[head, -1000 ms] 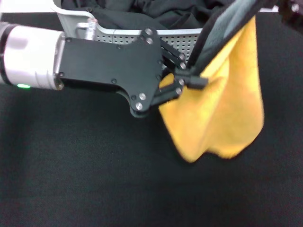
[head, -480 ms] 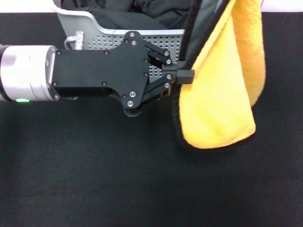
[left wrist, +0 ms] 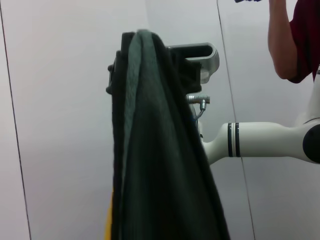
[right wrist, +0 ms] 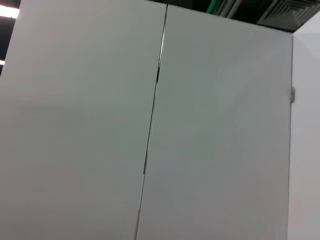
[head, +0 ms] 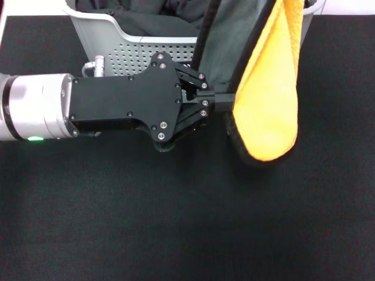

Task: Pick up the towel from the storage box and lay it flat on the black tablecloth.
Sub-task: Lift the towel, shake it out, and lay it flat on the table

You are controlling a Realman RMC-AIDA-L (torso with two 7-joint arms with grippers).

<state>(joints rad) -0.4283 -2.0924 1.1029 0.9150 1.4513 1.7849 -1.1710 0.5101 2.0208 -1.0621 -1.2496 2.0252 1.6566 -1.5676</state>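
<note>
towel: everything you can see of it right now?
The towel hangs folded lengthwise in the air, fluffy yellow-orange face outward on one side, grey reverse on the other, thin black edging round the rim. The left gripper has its jaws shut on the near edge. Its top runs out of view; its bottom hangs over the black tablecloth, before the storage box.

I see black clothes [head: 146,14] heaped up at the far side. A person in a dark red top [left wrist: 295,40] stands by a pale wall [left wrist: 60,125]. My right wrist view shows white wall panels [right wrist: 150,125].
</note>
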